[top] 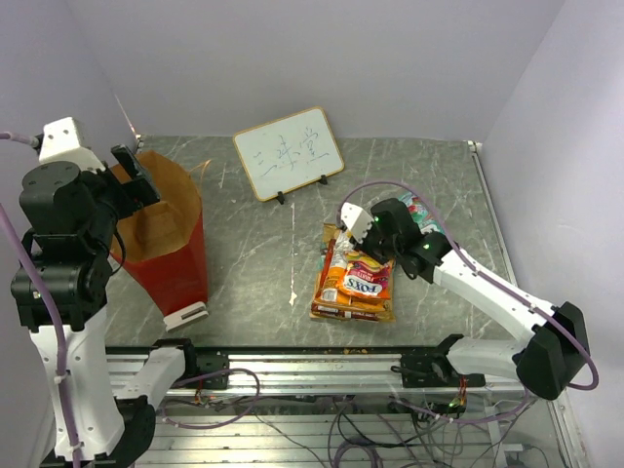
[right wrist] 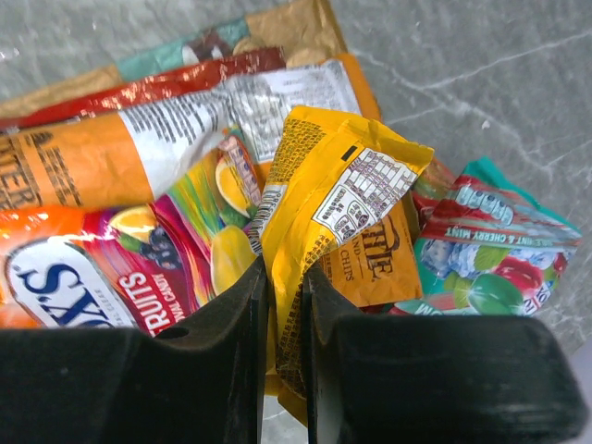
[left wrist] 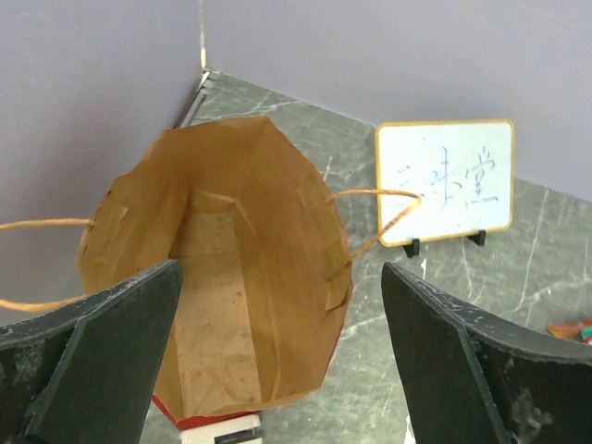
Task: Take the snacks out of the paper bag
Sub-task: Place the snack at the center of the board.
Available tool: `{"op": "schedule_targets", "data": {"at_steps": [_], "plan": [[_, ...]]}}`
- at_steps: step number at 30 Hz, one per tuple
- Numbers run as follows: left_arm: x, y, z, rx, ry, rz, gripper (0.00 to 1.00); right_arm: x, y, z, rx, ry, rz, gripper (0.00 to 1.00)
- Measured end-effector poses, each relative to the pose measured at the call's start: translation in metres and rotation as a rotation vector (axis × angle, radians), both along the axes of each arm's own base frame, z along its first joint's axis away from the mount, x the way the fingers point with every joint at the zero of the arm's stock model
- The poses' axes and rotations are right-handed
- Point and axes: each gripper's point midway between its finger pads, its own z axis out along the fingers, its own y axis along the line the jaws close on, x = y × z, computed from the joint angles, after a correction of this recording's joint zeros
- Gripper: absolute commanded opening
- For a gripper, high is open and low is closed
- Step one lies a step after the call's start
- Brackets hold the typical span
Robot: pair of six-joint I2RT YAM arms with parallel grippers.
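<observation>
The red paper bag (top: pixel 164 239) stands upright at the table's left, mouth open; its brown inside (left wrist: pixel 222 305) looks bare in the left wrist view. My left gripper (top: pixel 136 175) is open above the bag's mouth, fingers (left wrist: pixel 111 342) wide apart. Several snacks (top: pixel 353 281) lie in a pile on the table's right half. My right gripper (top: pixel 375 234) is over the pile's far end, shut on a yellow packet (right wrist: pixel 324 199). A FOX'S packet (right wrist: pixel 83 277) and a teal mint packet (right wrist: pixel 490 259) lie under it.
A white framed writing board (top: pixel 289 152) stands on small feet at the back centre. The bag's thin loop handles (left wrist: pixel 379 217) stick out to both sides. Purple walls close the table at the back and left. A metal rail runs along the near edge.
</observation>
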Motion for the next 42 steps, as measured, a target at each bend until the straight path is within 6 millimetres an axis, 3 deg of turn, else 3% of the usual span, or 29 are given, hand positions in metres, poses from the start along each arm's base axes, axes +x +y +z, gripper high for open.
{"op": "schedule_targets", "data": {"at_steps": [7, 15, 20, 24, 29, 33, 37, 42], "plan": [[0.003, -0.03, 0.001, 0.056, 0.005, -0.17, 1.0, -0.008, -0.023, -0.026, -0.095, 0.025, 0.051, 0.0], [0.017, -0.061, -0.005, 0.059, 0.029, -0.315, 0.99, -0.01, -0.021, -0.042, -0.148, 0.061, 0.143, 0.02], [0.032, -0.076, -0.01, 0.032, 0.048, -0.372, 0.98, -0.012, -0.028, -0.05, -0.161, 0.038, 0.137, 0.35], [0.037, -0.083, -0.011, 0.016, 0.051, -0.402, 0.97, -0.016, -0.037, -0.055, -0.171, 0.028, 0.101, 0.51], [0.037, -0.09, -0.005, -0.017, 0.024, -0.424, 1.0, -0.008, -0.037, -0.042, -0.124, 0.015, 0.005, 0.7], [0.04, -0.095, -0.003, -0.072, 0.017, -0.422, 1.0, -0.003, -0.027, -0.013, -0.009, -0.015, -0.07, 0.81], [0.046, -0.102, 0.001, -0.121, 0.013, -0.435, 1.0, 0.003, -0.017, 0.021, 0.134, -0.045, -0.149, 0.86], [0.054, -0.108, 0.006, -0.151, 0.015, -0.443, 0.99, 0.009, -0.01, 0.043, 0.291, -0.017, -0.316, 0.95]]}}
